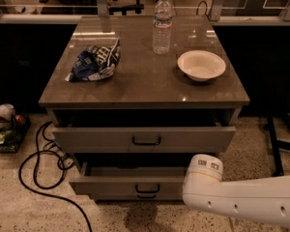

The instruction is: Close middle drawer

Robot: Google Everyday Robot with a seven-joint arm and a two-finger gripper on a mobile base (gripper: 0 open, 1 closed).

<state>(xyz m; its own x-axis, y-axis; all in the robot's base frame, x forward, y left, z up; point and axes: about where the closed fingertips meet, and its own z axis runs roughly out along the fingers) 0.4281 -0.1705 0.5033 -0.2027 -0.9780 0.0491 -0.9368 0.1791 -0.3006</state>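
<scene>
The middle drawer [121, 184] is the second grey-beige front on the cabinet, with a small black bar handle [147, 189]. It stands pulled out, and a strip of its bare grey inside [130, 171] shows. The top drawer [101, 139] above it is also pulled out, a little farther. The lowest drawer's front [135, 196] peeks out just beneath. My white arm [241, 199] reaches in from the lower right, and its round joint [204, 169] sits in front of the middle drawer's right end. The gripper itself is hidden from this view.
On the brown cabinet top [145, 88] lie a crumpled blue chip bag [94, 62], a clear water bottle [162, 25] and a white bowl [201, 65]. A black cable [36, 170] loops on the speckled floor at left. A black stand leg [275, 149] is at right.
</scene>
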